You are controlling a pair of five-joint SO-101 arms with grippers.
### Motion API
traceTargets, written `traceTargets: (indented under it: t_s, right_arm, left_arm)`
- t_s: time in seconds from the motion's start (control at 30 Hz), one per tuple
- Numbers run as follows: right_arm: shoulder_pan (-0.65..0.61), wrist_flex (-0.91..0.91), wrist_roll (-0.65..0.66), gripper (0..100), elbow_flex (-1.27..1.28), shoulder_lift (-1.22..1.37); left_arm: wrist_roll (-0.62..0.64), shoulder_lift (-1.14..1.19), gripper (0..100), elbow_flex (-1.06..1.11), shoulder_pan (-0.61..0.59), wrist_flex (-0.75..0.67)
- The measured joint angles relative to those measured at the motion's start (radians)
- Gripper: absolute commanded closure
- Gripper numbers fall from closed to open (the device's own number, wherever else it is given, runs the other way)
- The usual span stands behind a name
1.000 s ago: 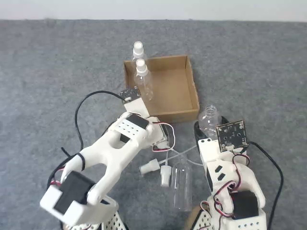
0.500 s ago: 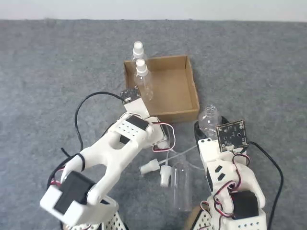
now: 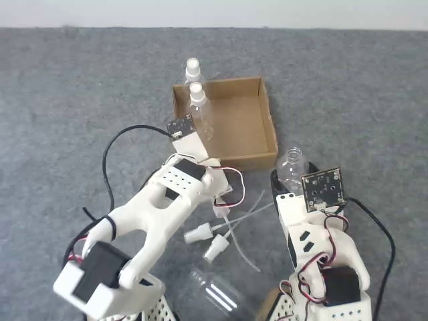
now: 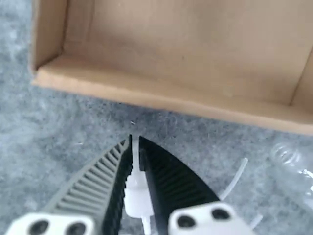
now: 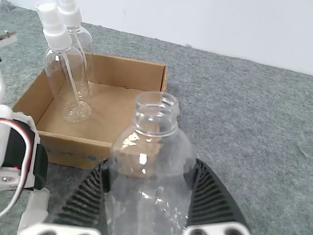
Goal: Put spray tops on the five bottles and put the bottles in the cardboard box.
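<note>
My left gripper point(image 4: 133, 147) is shut on a white spray top point(image 4: 135, 188), just in front of the cardboard box point(image 4: 171, 63); from above it sits at the box's near wall point(image 3: 222, 199). My right gripper point(image 5: 149, 171) is shut on an upright clear bottle point(image 5: 149, 156) with no top, right of the box's front corner point(image 3: 292, 167). One bottle with a spray top point(image 3: 199, 110) stands inside the box point(image 3: 251, 127). A second topped bottle point(image 3: 192, 70) stands in the box's far left corner. An uncapped bottle point(image 3: 217, 291) lies between the arm bases.
Two loose spray tops point(image 3: 199, 233) point(image 3: 215, 247) with long thin tubes lie on the grey carpet between the arms. A black cable point(image 3: 110, 157) loops left of the left arm. Carpet to the right of and behind the box is open.
The lying bottle has slid from beside the right arm toward the front, between the bases. The two loose spray tops shifted slightly left. My left gripper has edged a little toward the box.
</note>
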Motion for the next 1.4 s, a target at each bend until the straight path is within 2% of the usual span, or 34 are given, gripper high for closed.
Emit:
traceTargets:
  t_s: [0.17, 0.27, 0.53, 0.7, 0.83, 0.97, 1.17, 1.4]
  right_arm:
    - [0.0, 0.0, 0.0, 99.3, 0.0, 0.0]
    - [0.0, 0.0, 0.0, 99.3, 0.0, 0.0]
    - [0.0, 0.0, 0.0, 99.3, 0.0, 0.0]
    - [0.0, 0.0, 0.0, 99.3, 0.0, 0.0]
    - [0.0, 0.0, 0.0, 99.3, 0.0, 0.0]
    - [0.0, 0.0, 0.0, 99.3, 0.0, 0.0]
    - [0.0, 0.0, 0.0, 99.3, 0.0, 0.0]
    - [0.0, 0.0, 0.0, 99.3, 0.0, 0.0]
  left_arm:
    - [0.0, -0.011, 99, 0.003, 0.0, 0.002]
    - [0.0, -0.071, 99, 0.018, -0.002, 0.049]
    - [0.0, -0.339, 99, 0.118, -0.133, 0.089]
    - [-0.029, -0.511, 98, 0.199, -0.14, 0.089]
    - [-0.064, -0.575, 86, 0.255, -0.141, 0.074]
    - [-0.083, -0.572, 73, 0.305, -0.068, 0.049]
    - [-0.075, -0.473, 74, 0.296, 0.032, 0.049]
    - [-0.041, -0.173, 74, 0.176, 0.08, 0.049]
